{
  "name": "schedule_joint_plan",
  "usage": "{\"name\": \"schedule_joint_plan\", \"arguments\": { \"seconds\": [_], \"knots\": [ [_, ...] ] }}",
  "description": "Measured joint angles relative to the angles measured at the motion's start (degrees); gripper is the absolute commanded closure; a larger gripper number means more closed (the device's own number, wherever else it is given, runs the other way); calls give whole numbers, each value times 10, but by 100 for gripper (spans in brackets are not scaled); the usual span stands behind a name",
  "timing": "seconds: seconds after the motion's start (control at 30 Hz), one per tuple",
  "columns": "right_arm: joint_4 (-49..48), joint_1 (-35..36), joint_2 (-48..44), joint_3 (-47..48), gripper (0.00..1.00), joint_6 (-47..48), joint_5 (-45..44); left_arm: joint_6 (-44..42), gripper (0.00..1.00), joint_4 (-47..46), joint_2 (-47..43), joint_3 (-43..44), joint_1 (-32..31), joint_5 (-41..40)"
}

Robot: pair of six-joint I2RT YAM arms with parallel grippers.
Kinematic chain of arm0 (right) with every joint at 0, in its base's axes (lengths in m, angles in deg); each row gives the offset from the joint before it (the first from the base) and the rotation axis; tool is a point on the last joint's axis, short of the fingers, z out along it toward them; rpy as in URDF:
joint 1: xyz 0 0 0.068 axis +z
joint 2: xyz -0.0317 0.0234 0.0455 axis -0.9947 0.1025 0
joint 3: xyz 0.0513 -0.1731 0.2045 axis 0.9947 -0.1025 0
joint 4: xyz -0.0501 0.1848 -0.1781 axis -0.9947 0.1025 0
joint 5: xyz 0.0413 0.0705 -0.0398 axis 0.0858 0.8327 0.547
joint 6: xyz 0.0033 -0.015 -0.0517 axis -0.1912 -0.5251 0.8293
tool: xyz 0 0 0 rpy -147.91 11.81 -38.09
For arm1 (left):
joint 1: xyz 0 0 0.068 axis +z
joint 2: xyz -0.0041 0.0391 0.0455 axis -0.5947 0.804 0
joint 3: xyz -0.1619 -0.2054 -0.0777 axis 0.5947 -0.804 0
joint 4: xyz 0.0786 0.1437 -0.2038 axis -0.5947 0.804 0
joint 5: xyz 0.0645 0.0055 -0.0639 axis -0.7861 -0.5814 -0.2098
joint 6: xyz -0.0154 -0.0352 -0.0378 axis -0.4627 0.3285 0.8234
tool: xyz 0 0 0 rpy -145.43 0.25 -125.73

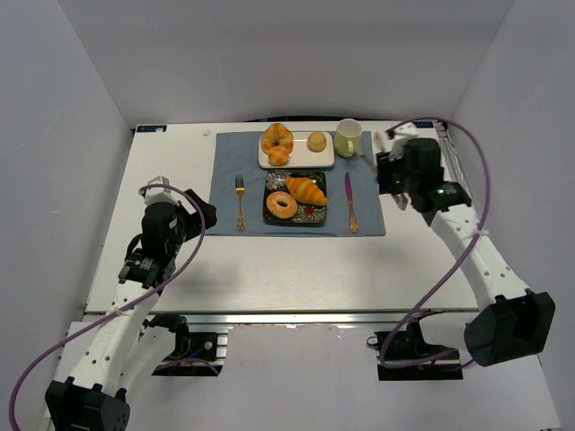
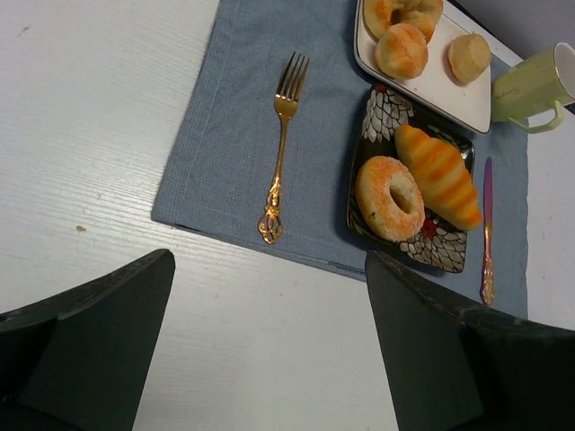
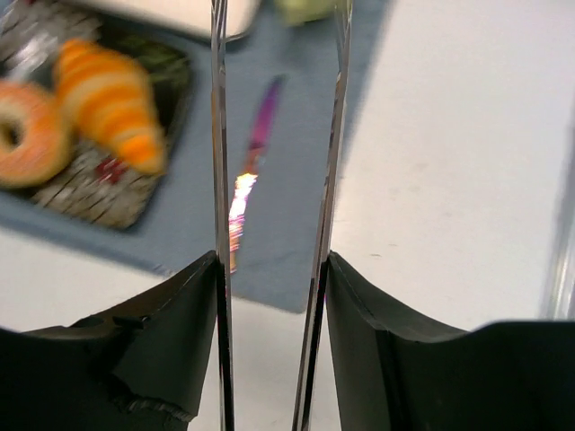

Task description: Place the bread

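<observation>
The left gripper (image 2: 269, 269) is hovering near the mat's (image 2: 234, 117) front-left corner, its jaws standing wide and empty. The right gripper (image 3: 278, 108) is hanging over the mat's right edge near the knife (image 3: 256, 144), jaws parted narrowly, gripping a pair of metal tongs. The croissant (image 1: 306, 189) and doughnut (image 1: 282, 205) are lying on the black plate (image 1: 295, 222). More bread (image 1: 278, 139) is sitting on the white plate (image 1: 310, 162).

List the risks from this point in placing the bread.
1. The right hand hangs close beside the mug; a swing toward the plates could knock it over.
2. The knife lies between that hand and the black plate; a low approach might sweep it aside.
3. The black plate already holds a croissant and a donut, so another piece may roll off.
</observation>
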Motion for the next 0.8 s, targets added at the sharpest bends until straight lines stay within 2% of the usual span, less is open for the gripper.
{"name": "schedule_joint_plan", "arguments": {
  "seconds": [0.17, 0.27, 0.53, 0.8],
  "knots": [
    [-60, -162, 19, 0, 46, -33, 19, -3, 2, 8, 0, 6, 0, 3],
    [-100, -212, 64, 0, 46, -52, 24, -7, 2, 11, 0, 10, 0, 4],
    [-158, -230, 214, -14, 47, -65, 34, -17, 2, 10, 13, 11, 0, 5],
    [-183, -244, 282, -34, 45, -82, 17, -19, 2, 6, 21, 11, 0, 5]
  ]
}}
